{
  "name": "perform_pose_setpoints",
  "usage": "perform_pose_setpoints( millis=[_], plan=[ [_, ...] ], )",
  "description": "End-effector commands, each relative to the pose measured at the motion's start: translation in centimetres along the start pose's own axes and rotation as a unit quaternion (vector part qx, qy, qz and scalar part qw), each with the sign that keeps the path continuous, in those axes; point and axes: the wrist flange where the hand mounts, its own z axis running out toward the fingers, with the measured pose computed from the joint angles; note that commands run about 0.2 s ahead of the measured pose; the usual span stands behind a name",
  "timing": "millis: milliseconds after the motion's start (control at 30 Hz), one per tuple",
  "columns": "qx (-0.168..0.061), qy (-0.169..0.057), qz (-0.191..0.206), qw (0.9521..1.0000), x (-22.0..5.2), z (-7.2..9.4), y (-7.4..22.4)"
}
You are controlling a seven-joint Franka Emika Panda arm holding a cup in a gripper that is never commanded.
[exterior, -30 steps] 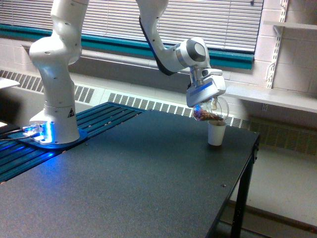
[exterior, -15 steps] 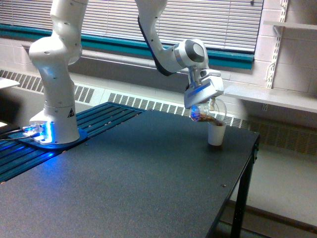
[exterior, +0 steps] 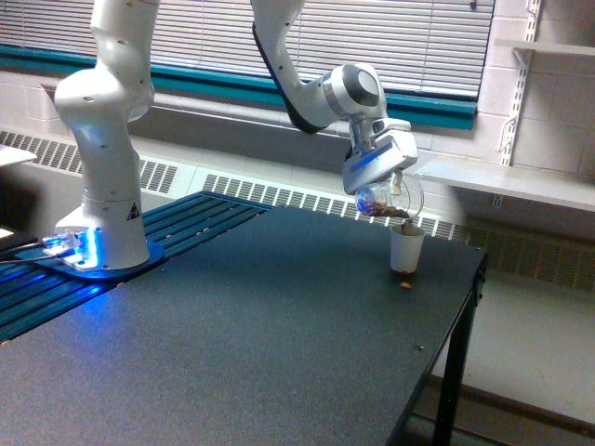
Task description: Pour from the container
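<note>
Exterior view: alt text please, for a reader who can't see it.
A white robot arm's gripper holds a clear container of brown bits tipped over a white paper cup near the far edge of a dark table. One brown bit lies on the table beside the cup.

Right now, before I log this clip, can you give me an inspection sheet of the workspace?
Surface: dark table, flat; one small brown bit lies on it beside the paper cup.
Job's things: clear jug tipped over the white paper cup, brown bits inside near its mouth.
Clutter: nothing seen beyond the spilled bit.
Grippers: gripper holds the jug; fingers hidden by the housing.
Cables: dark cables by the blue-lit arm base.
Surroundings: window blinds, radiator grille, wall shelf.
</note>
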Motion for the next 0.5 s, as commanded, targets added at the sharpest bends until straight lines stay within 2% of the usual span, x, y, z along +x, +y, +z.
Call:
perform_pose_setpoints(
  millis=[33,500],
  plan=[
    [-0.01,0.006,-0.005,0.9999,0.29,-0.49,0.1],
    [-0.019,0.007,-0.02,0.9996,0.2,-0.58,-0.02]
  ],
)
